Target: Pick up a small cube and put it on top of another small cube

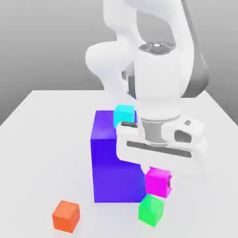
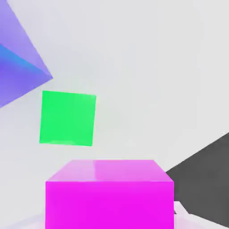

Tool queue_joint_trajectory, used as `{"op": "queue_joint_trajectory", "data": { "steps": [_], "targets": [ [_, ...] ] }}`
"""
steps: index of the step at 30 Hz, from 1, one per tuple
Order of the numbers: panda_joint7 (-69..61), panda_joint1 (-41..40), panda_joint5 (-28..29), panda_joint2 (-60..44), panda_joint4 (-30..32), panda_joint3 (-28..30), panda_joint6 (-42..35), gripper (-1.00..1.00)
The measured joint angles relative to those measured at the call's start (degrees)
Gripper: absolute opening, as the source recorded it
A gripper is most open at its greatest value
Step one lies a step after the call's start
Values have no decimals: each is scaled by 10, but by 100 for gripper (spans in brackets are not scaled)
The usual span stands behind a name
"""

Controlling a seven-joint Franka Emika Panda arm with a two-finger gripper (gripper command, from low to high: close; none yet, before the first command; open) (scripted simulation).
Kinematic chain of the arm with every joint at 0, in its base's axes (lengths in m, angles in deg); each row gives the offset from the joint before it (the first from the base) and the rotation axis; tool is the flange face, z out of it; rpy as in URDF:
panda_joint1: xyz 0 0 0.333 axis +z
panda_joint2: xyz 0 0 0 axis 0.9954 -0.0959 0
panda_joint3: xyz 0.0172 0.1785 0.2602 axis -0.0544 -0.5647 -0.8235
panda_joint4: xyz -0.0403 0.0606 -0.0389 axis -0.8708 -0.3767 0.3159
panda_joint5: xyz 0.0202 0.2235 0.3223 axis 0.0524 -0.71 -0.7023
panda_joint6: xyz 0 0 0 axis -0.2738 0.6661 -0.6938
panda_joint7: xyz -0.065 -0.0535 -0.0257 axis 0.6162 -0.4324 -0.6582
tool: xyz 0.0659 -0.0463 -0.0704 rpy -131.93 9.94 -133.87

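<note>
The small magenta cube hangs above the table under my hand, with my gripper shut on it. It shows large and close in the hand view. The small green cube rests on the white table just below the magenta one and a little toward the exterior view's left. In the hand view the green cube lies flat on the table, offset to one side of the held cube. The two cubes are apart.
A big blue-purple block stands right beside the held cube, on the exterior view's left. A small cyan cube sits on top of it. A small orange-red cube lies at the front left of the white table.
</note>
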Motion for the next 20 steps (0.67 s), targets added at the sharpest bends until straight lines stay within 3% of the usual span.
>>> {"op": "queue_joint_trajectory", "data": {
  "steps": [6,17,18,20],
  "targets": [
    [-80,33,45,-4,23,-11,-23,-100],
    [-151,10,-44,-104,18,-48,63,-100],
    [-157,5,-53,-112,18,-54,69,100],
    [-157,5,-53,-112,18,-54,69,100]
  ]
}}
